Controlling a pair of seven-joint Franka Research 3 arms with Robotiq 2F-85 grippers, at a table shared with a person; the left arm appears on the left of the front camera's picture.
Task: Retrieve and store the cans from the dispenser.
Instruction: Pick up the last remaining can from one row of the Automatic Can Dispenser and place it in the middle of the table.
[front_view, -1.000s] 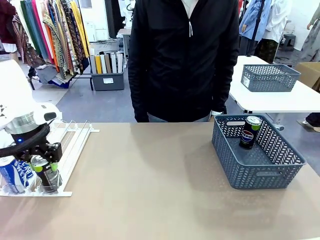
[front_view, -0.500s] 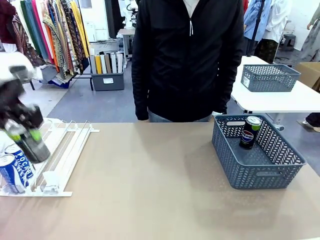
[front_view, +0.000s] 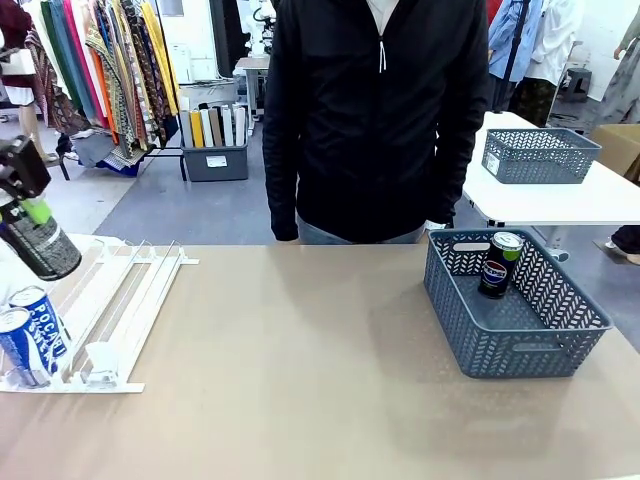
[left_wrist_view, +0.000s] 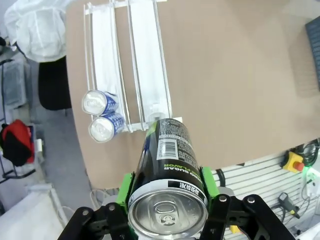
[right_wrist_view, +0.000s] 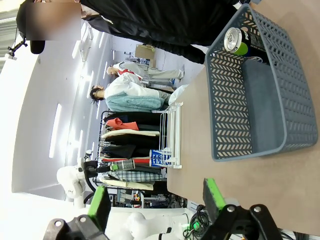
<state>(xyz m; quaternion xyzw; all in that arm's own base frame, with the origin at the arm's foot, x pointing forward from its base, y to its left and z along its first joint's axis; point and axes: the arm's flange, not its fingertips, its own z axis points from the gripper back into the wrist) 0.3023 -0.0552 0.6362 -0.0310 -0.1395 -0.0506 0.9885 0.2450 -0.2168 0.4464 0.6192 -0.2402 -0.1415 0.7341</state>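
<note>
One dark can (front_view: 45, 250) is pinched between the green pads of the left gripper (left_wrist_view: 167, 187) above the dispenser (front_view: 130, 290) and is best carried level to the grey basket (front_view: 520, 350), released only once lowered inside; the right gripper (right_wrist_view: 155, 200) is held spread, empty.

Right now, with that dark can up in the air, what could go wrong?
The left gripper holds the dark can tilted, by just two green pads near its top, so it might slip on the way across the table. The grey basket sits at the far right with a Pepsi can already standing inside, so a careless drop could knock that one over.
</note>
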